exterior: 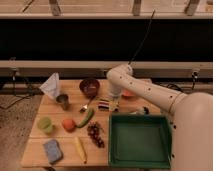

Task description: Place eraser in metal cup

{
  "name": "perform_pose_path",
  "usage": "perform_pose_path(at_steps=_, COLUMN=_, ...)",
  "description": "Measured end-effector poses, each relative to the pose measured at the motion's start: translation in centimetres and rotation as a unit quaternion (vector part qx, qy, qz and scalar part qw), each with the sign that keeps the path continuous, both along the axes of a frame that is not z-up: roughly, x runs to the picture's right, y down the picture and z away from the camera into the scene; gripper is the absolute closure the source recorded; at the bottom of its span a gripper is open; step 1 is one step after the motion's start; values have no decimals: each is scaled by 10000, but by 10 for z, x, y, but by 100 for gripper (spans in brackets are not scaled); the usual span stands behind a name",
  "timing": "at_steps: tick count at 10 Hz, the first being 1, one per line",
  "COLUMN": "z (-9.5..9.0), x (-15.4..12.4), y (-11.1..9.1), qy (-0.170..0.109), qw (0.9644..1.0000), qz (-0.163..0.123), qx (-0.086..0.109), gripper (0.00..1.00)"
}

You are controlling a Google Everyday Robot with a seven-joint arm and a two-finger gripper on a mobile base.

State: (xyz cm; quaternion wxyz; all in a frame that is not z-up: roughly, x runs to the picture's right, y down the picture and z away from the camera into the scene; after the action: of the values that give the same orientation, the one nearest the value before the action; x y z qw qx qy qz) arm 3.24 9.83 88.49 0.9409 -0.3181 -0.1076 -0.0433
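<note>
The eraser (103, 105), a small flat block with dark and white stripes, lies on the wooden table (35, 145) just right of the maroon bowl's front. The metal cup (63, 101) stands upright on the table's left part, well left of the eraser, with a spoon (86, 106) between them. My gripper (113, 103) hangs down from the white arm (145, 90) and sits low over the table, right beside the eraser's right end. I cannot tell whether it touches the eraser.
A maroon bowl (89, 87) is behind the eraser, a white folded bag (51, 85) behind the cup. A green tray (140, 141) fills the front right. A light green cup (45, 124), orange fruit (68, 124), cucumber (85, 118), grapes (95, 134), banana (80, 149) and sponge (51, 150) lie in front.
</note>
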Motion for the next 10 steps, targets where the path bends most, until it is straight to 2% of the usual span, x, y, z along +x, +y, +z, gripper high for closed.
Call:
perform_pose_path(at_steps=6, z=27, x=4, y=6, qy=164, qw=9998, qz=-20, qx=-96, gripper=36)
perform_pose_path(at_steps=7, z=30, x=4, y=8, qy=202, qw=9997, qz=-38, qx=-123, gripper=41)
perform_pose_path(at_steps=9, z=35, x=9, y=10, qy=285, qw=9994, qz=-40, qx=-204, gripper=63)
perform_pose_path(at_steps=10, z=35, x=11, y=10, qy=289, qw=9992, qz=-39, qx=-271, gripper=71)
